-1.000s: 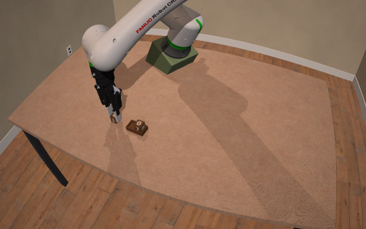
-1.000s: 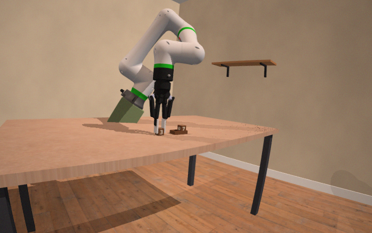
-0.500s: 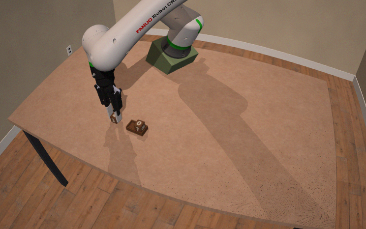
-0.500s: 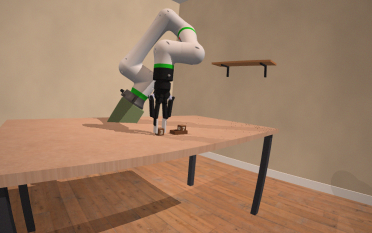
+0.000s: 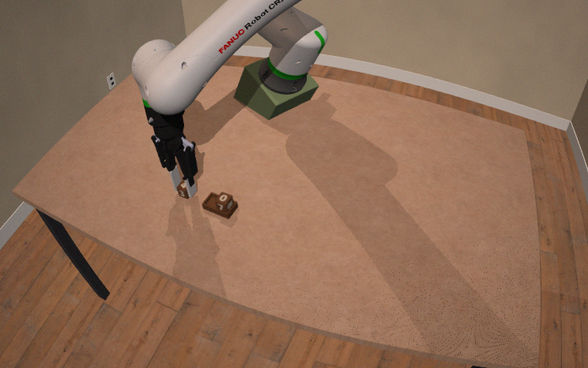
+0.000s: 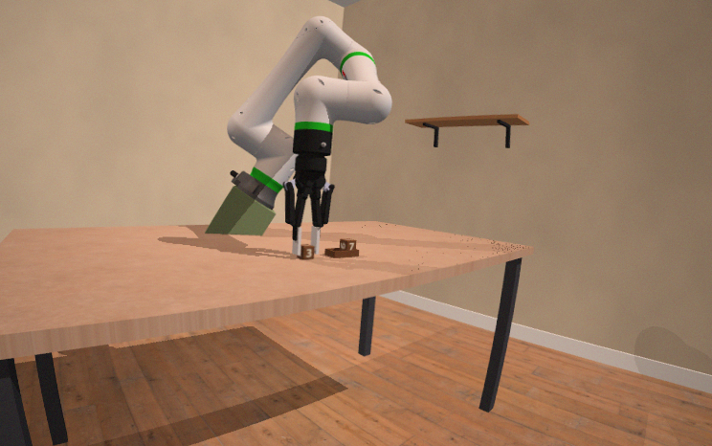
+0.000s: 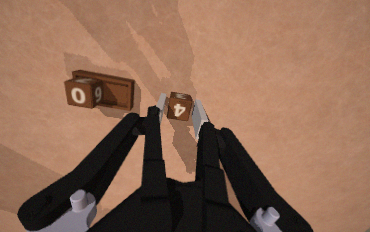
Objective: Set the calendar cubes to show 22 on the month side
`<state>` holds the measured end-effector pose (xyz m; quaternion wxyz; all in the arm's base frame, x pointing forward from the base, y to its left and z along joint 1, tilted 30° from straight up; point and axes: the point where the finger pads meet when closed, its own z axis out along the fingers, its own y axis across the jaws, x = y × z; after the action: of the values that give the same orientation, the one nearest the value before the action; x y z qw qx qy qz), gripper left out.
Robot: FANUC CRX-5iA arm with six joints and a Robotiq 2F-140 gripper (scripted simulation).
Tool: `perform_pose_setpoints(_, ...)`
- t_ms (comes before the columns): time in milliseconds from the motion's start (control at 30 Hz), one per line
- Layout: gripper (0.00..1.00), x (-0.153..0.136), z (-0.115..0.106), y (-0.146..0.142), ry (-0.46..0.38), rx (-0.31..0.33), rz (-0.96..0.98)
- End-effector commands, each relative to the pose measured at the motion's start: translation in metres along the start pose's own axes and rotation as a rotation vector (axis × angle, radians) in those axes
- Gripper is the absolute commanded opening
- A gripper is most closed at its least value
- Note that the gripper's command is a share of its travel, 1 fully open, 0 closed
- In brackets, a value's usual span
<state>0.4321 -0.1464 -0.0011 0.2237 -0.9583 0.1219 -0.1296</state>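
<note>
A brown wooden tray (image 5: 215, 207) lies flat on the table, also seen in the wrist view (image 7: 117, 95). One digit cube (image 5: 225, 200) stands in the tray's right half in the top view; its top shows 0 in the wrist view (image 7: 80, 95) and a side shows 7 in the exterior view (image 6: 347, 244). The other cube (image 5: 184, 189) (image 7: 180, 106) (image 6: 307, 252) rests on the table left of the tray, with 4 on top and 3 on a side. My gripper (image 7: 179, 104) points straight down around this cube, fingers slightly apart from its sides, open.
The arm's green base (image 5: 275, 88) stands at the back of the table. The near left table edge (image 5: 86, 242) is a short way from the cube. A wall shelf (image 6: 466, 122) hangs far off to the right.
</note>
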Motion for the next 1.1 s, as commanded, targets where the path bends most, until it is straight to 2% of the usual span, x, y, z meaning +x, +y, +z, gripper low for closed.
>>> perform_pose_setpoints(0, 0.29, 0.0, 0.0, 0.0, 0.0, 0.0, 0.0)
perform_pose_setpoints(267, 0.29, 0.0, -0.008, 0.0, 0.0, 0.0, 0.0)
perform_pose_setpoints(667, 0.29, 0.0, -0.067, 0.0, 0.0, 0.0, 0.0)
perform_pose_setpoints(733, 0.29, 0.0, -0.067, 0.0, 0.0, 0.0, 0.0)
perform_pose_setpoints(933, 0.29, 0.0, -0.087, 0.0, 0.0, 0.0, 0.0)
perform_pose_setpoints(1067, 0.29, 0.0, -0.09, 0.0, 0.0, 0.0, 0.0)
